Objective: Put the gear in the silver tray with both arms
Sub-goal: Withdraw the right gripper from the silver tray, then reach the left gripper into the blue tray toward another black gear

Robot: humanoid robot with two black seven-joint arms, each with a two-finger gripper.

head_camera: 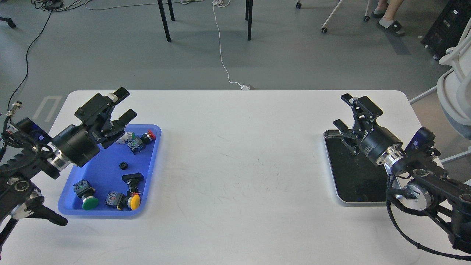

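A small black gear (123,165) lies in the middle of the blue plastic tray (106,173) at the left. The silver tray (334,184), with a dark floor, sits at the right of the white table. My left gripper (125,103) is open and empty, held above the blue tray's far left corner, up and to the left of the gear. My right gripper (342,110) is open and empty above the silver tray's far left corner. My right arm covers the tray's right side.
The blue tray also holds several push-button switches with a green cap (90,202), a yellow cap (135,201) and a red cap (151,134). The table's far edge (235,91) runs behind both trays. A white chair (456,88) stands at the far right.
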